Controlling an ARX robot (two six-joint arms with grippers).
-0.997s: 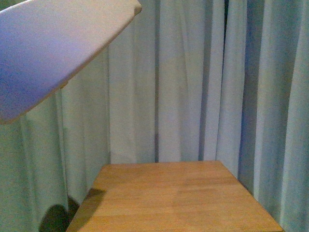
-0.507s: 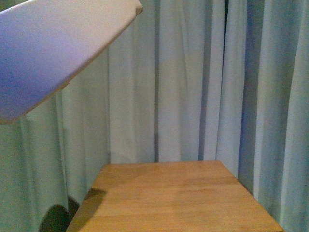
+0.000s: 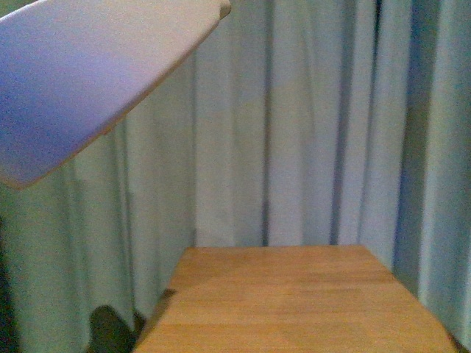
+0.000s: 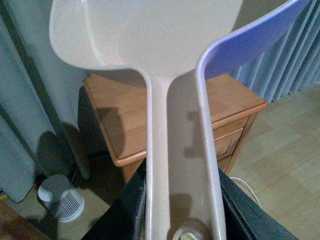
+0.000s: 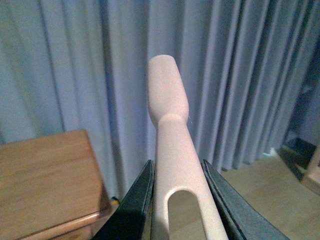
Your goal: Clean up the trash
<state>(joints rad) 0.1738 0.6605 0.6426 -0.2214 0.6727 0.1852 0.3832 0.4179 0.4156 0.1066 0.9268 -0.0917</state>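
Left pincer (image 4: 181, 175): clamped on the stem of the dustpan (image 4: 150, 35), one jaw pressed to each side; scoop held high and tilted, at the upper left of the front view.
Right pincer (image 5: 176, 172): closed around a pale handle (image 5: 169, 95), probably a brush's; head in view.
Trash: not visible in any view; whereabouts impossible to tell from here.
Risk, blind search: with no target in sight, easy to swing both tools on a guess.
Risk, curtain (image 3: 294, 132): hanging close behind and beside the wooden surface (image 3: 294, 301); likely to snag on the wide scoop in a turn toward the far side.
Risk, collision on lowering: much of the left wrist view filled by the scoop, so hard to judge clearance to the surface edge.
Risk, slip: long stem gripped low down; prone to twisting between the jaws under a sideways push.
Risk, floor (image 4: 290, 165): small white fan (image 4: 62, 200) standing beside the surface; easy to knock in a low sweep.
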